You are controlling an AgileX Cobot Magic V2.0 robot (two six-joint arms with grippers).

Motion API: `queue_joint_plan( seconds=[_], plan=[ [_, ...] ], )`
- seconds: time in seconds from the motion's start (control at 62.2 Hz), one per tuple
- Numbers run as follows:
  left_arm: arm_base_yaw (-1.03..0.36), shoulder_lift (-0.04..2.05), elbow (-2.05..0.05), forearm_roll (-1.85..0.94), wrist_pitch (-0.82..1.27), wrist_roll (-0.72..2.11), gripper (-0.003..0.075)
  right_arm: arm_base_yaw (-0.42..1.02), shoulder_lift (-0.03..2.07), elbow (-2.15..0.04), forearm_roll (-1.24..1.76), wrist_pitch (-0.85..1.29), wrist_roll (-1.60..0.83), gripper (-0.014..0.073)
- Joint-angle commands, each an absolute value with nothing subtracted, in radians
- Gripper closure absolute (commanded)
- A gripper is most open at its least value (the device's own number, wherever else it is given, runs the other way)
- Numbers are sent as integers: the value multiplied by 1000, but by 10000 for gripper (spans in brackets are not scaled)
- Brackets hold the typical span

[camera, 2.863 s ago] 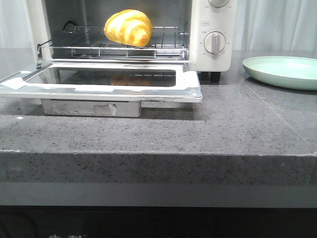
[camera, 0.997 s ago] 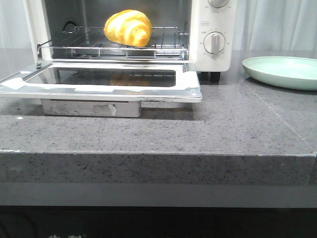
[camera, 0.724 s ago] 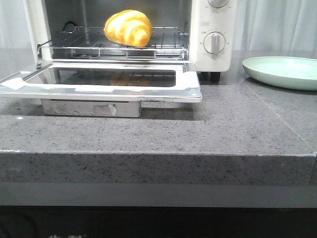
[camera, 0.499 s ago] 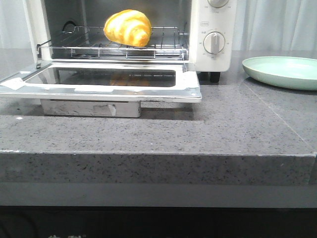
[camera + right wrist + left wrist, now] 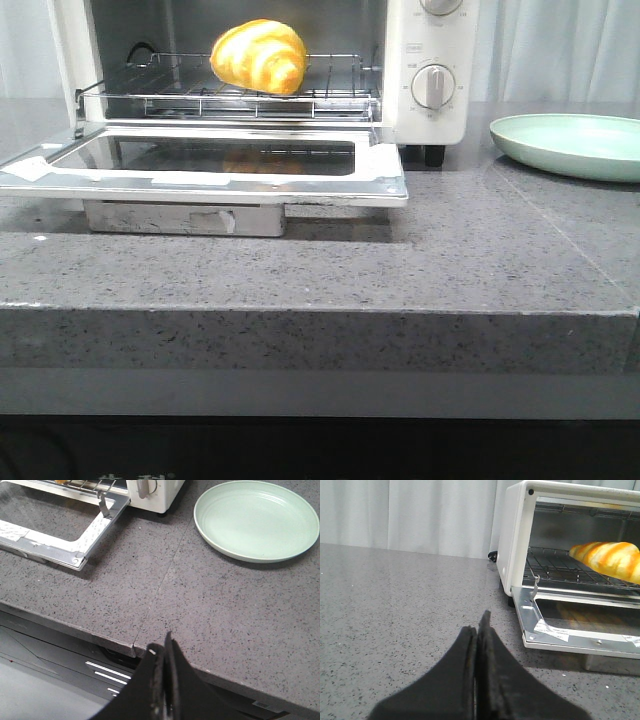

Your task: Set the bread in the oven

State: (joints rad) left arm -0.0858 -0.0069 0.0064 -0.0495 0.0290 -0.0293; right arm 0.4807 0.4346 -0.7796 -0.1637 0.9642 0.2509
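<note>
the bread [image 5: 259, 56] is seen lying on the wire rack [image 5: 250, 98] inside the oven [image 5: 432, 60], slightly right of the rack's middle and clear of the chamber walls; in the left wrist view it appears as a golden, pale-striped shape on the same rack. it is touched by neither pincer. the placing step is therefore judged done: the roll is inside and is resting freely.

the glass door [image 5: 210, 165] is let down flat over the surface [image 5: 400, 260], so the chamber is left open. if closing belongs to the task, that is what remains; from the task wording alone it cannot be told whether it is required.

the left pincer [image 5: 476, 627] is held low over the grey surface, well apart from the oven's left side, with its two dark fingers pressed together and nothing between them. the right pincer [image 5: 161, 647] is held over the front edge of the surface, its fingers likewise drawn together and empty. both are judged to be parked away from the work.

a pale green plate [image 5: 570, 145] is seen to the right of the oven, with nothing on it.
</note>
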Motion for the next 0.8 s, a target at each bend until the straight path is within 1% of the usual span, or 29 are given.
queue_joint_plan(
  seconds=[0.0, 0.579, 0.676, 0.788],
  plan=[
    [-94, -26, 31, -49, -59, -40, 738, 475, 441, -802, -177, 900, 248, 662],
    [-94, -26, 31, -49, -59, -40, 738, 472, 426, -791, -200, 891, 248, 662],
    [-94, -26, 31, -49, -59, -40, 738, 385, 378, -717, -183, 797, 248, 662],
    [-94, -26, 31, -49, -59, -40, 738, 237, 286, -550, -132, 576, 248, 662]
  ],
)
